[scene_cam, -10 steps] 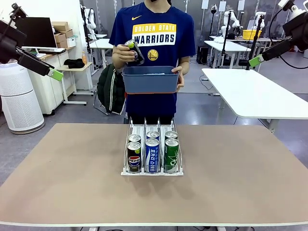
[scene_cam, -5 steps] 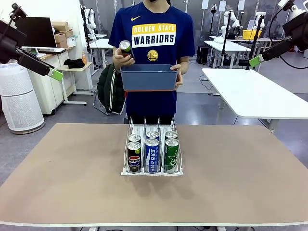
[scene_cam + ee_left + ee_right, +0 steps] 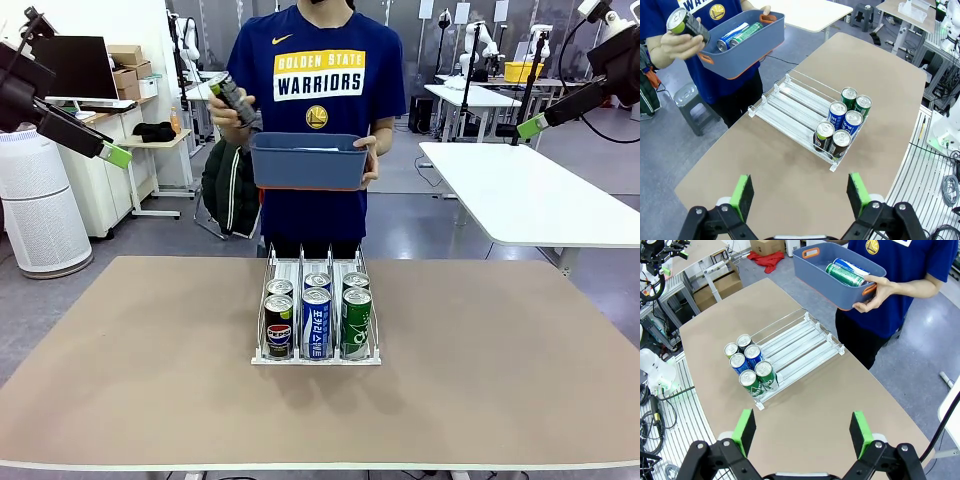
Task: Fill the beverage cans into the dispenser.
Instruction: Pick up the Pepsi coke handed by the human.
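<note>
Your left gripper point(image 3: 800, 194) and right gripper point(image 3: 803, 432): jaws wide apart, empty, held high off the table point(image 3: 120, 380), leaving the person point(image 3: 318, 110) room. Dispenser point(image 3: 790, 102): mid-table, six cans point(image 3: 842, 122) at your end, lanes bare behind. Person: bin point(image 3: 308, 165) of spares, one can point(image 3: 232, 98) lifted out, likely for loading.

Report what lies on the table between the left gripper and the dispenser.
Nothing lies there. The left wrist view shows bare brown tabletop all the way from the open left gripper up to the dispenser.
</note>
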